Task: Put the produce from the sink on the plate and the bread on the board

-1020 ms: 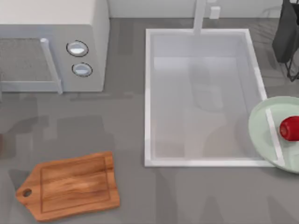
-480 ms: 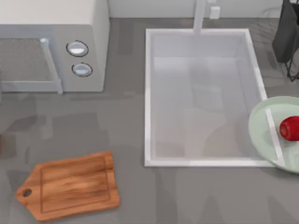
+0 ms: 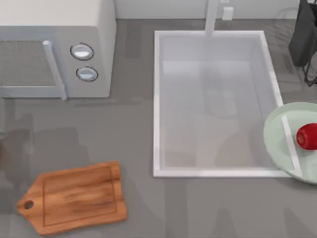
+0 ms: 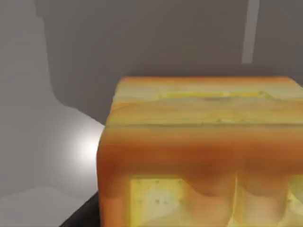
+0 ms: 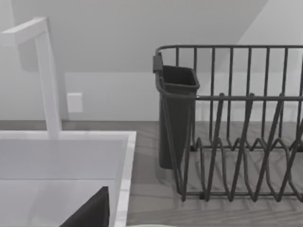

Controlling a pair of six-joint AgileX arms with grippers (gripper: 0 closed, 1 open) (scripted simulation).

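The bread (image 4: pixel 199 151), a thick block with a toasted orange top and pale yellow sides, sits right in front of the left wrist camera. My left gripper is shut on it, with a dark fingertip (image 4: pixel 83 218) showing beside it. The red produce (image 3: pixel 307 136) lies on the mint-green plate (image 3: pixel 277 134) at the table's right edge, overlapping the sink's corner. The white sink (image 3: pixel 156 99) holds nothing. The wooden board (image 3: pixel 74 198) lies bare at the front left. A dark part of my right gripper (image 5: pixel 90 213) shows over the sink by its right rim.
A white microwave (image 3: pixel 54 44) stands at the back left. A white faucet (image 3: pixel 212 17) rises behind the sink. A dark wire dish rack (image 5: pixel 236 142) with a cutlery holder stands at the back right. Bare grey counter lies between the board and the sink.
Shadows on the counter at the left have drifted toward the left edge, and a brownish patch there has faded. Produce, plate and board have not moved.
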